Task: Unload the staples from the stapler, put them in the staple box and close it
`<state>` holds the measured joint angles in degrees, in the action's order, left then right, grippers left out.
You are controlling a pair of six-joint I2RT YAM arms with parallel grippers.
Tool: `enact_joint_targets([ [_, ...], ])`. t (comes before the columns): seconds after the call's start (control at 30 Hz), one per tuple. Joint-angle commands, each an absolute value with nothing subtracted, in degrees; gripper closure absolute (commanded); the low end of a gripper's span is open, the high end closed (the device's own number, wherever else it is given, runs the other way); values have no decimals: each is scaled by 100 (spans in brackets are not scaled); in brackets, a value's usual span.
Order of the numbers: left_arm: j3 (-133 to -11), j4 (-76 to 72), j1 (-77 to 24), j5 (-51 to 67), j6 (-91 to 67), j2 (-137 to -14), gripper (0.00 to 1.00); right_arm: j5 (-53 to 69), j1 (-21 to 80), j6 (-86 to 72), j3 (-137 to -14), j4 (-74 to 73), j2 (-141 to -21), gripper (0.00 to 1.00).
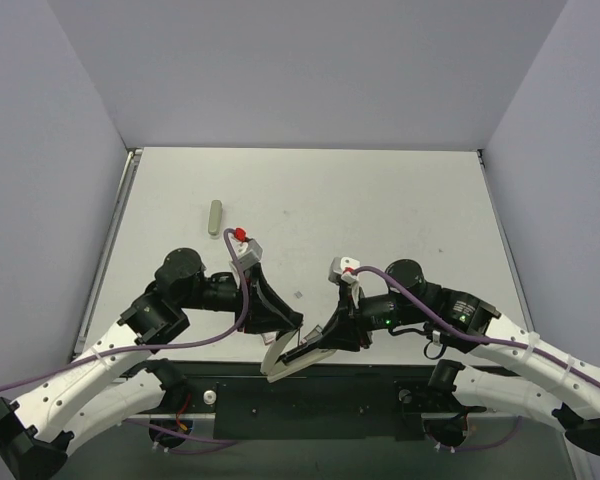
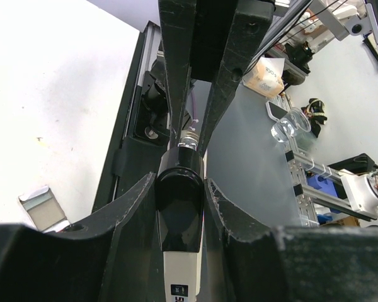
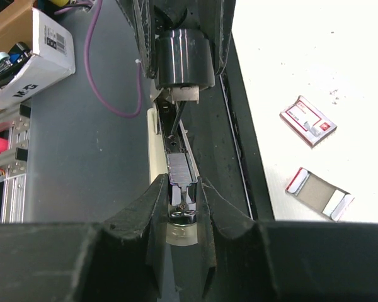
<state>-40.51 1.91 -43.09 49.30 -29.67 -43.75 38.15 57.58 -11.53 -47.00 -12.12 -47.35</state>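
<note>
The stapler [image 1: 298,355] is held open over the near table edge, between both arms. My left gripper [image 1: 286,328] is shut on its cream body with the black cap [image 2: 179,200]; the fingers [image 2: 133,207] press both sides of the cap. My right gripper [image 3: 184,202] is shut on the silver metal magazine [image 3: 181,189], just behind its clear end piece [image 3: 180,234]. A row of staples [image 3: 178,165] lies in the open channel ahead of the right fingers. The left gripper, on the black cap [image 3: 183,58], shows at the top of the right wrist view.
A small red-and-white box [image 3: 307,121] and a small grey box [image 3: 319,194] lie on the white table near its front edge. A short grey-green bar [image 1: 213,217] lies at the left of the table. Beyond the black front rail [image 2: 127,138] is off-table clutter.
</note>
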Motion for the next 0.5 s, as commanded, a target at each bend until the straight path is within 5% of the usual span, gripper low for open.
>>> enact_joint_targets([
  [0.0, -4351, -773, -4307, 4869, -3182, -4447, 100, 3472, 5818, -1213, -4720, -1160, -4781, 90],
  [0.1, -4324, -756, -4298, 4834, -3155, -4526, 100, 3192, 5818, -1204, -4816, -1213, -4737, 67],
  [0.23, -4403, -492, -4298, 4763, -2944, -4693, 100, 2874, 5792, -1134, -4974, -1380, -4632, 54],
  [0.47, -4508, -388, -4298, 4580, -2892, -4860, 100, 2295, 5775, -897, -5422, -1872, -4518, 47],
])
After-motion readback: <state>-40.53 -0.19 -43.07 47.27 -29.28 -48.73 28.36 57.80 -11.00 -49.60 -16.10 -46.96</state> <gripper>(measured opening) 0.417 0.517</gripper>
